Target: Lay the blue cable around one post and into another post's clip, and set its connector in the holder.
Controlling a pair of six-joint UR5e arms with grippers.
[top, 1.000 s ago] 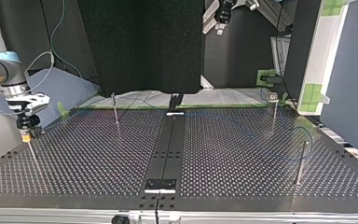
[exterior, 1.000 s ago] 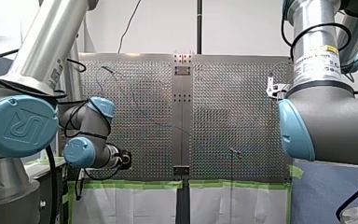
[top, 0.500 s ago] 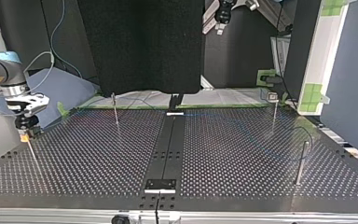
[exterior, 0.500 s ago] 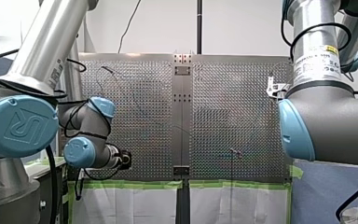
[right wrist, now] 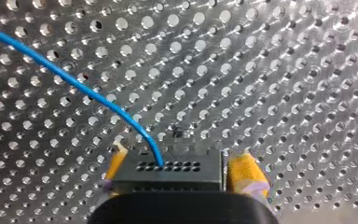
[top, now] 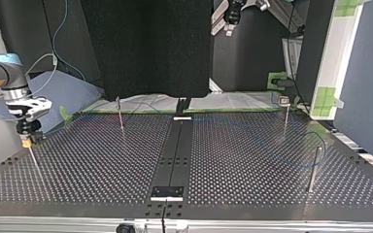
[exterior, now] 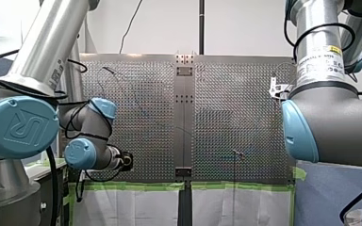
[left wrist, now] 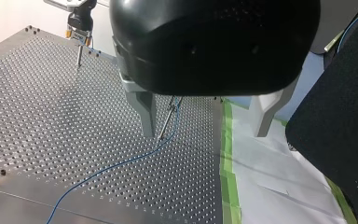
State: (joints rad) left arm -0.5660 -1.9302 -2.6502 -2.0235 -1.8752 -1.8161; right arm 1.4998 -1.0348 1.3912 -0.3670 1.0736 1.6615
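Right gripper point(top: 27, 140): clamped, its yellow pads point(right wrist: 247, 175) on either side of the black rectangular connector point(right wrist: 168, 173). It is poised over a thin metal rod point(top: 34, 162) at the top view's left.

Left gripper point(left wrist: 205, 135): metal fingers spread, holding nothing, raised above the perforated metal table point(top: 102, 165).

The thin blue cable point(left wrist: 116, 164) runs from the connector across the table. It appears to curve round the plain steel post point(top: 314, 165) at the top view's right, and rises to the slender clip-topped post point(left wrist: 168, 119). I cannot confirm it is seated in the clip.

Step in hand, as I judge it: seating the connector.
- Lower it straight and square.
- Leave slack, so the routed cable is not dragged off its posts.
- Let go only once it sits firm.

Holder: I cannot make it out, and the connector sits in none.
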